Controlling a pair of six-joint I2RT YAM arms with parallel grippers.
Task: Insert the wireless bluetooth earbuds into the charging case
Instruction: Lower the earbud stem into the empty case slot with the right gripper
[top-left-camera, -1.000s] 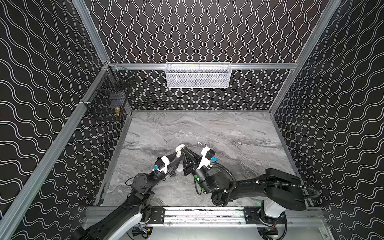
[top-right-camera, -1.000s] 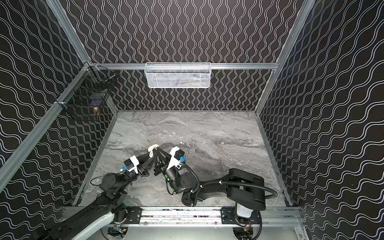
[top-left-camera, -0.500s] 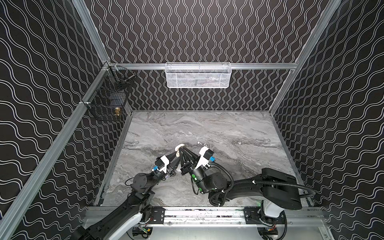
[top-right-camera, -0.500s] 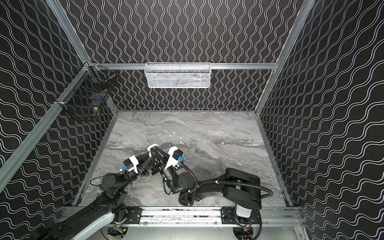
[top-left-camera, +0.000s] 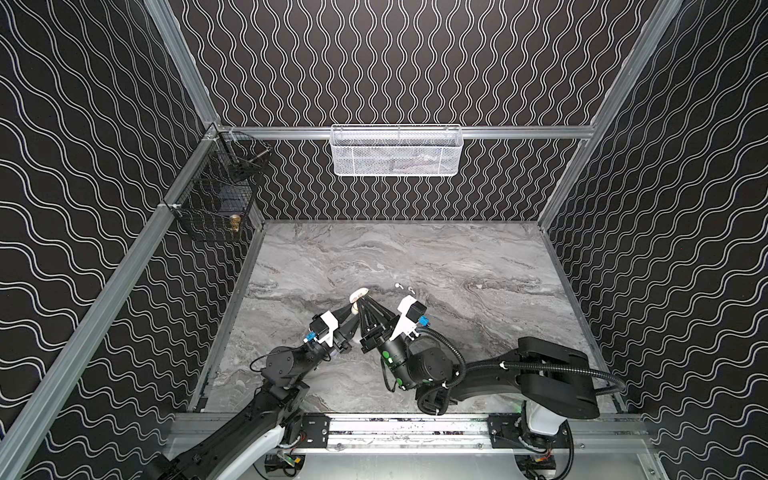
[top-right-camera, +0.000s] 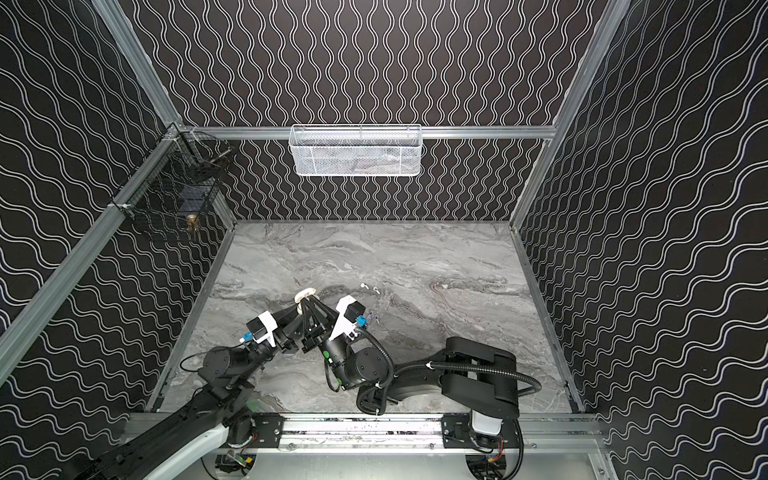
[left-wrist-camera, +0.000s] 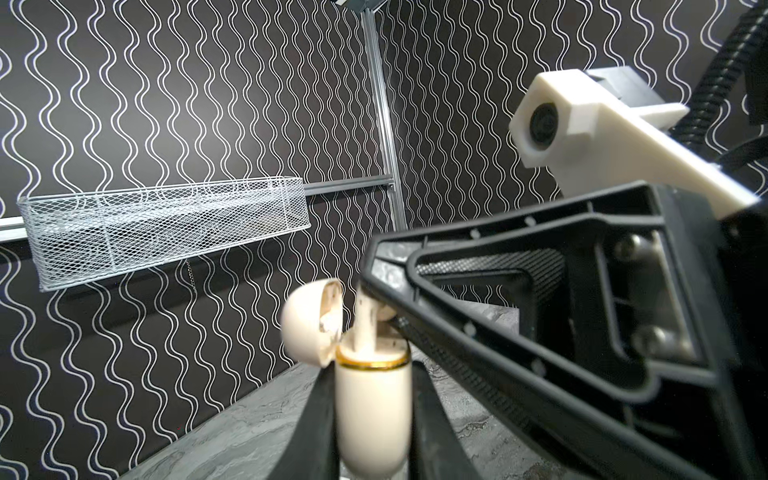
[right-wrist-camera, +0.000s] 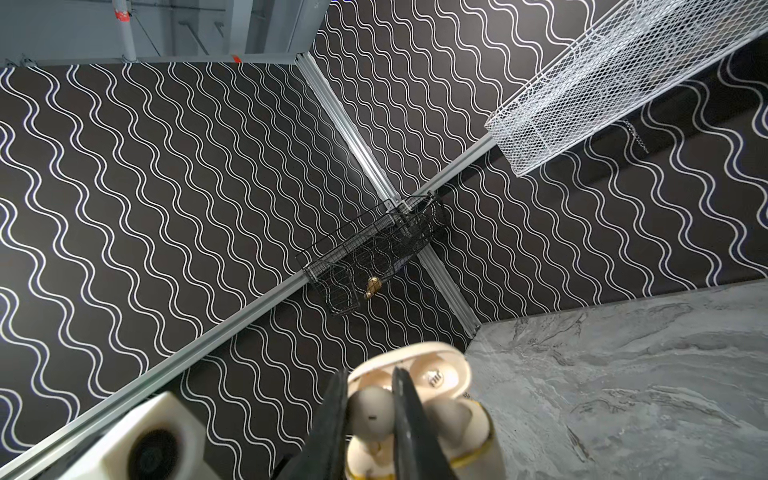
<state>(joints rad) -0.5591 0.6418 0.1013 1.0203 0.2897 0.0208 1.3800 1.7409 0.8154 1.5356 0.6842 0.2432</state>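
A cream charging case (left-wrist-camera: 374, 415) stands upright between the fingers of my left gripper (left-wrist-camera: 372, 376), which is shut on it. Its lid (left-wrist-camera: 305, 328) is hinged open. My right gripper (right-wrist-camera: 370, 409) is shut on a cream earbud (right-wrist-camera: 371, 411), held at the case's mouth with the stem (left-wrist-camera: 365, 328) pointing down into it. What looks like another bud (right-wrist-camera: 451, 419) sits in the neighbouring well. In both top views the two grippers meet at the case (top-left-camera: 357, 296) (top-right-camera: 305, 293) near the middle of the table. Two loose earbuds (top-left-camera: 398, 286) (top-right-camera: 364, 286) lie just right of them.
A white mesh basket (top-left-camera: 397, 151) hangs on the back wall and a black wire basket (top-left-camera: 216, 195) in the left corner. The right arm's elbow (top-left-camera: 557, 370) lies low over the front right of the marble table (top-left-camera: 457, 257). A metal rail (top-left-camera: 395, 428) runs along the front edge.
The right arm's elbow has drifted a little to the left. Both grippers stay at the case with their holds unchanged.
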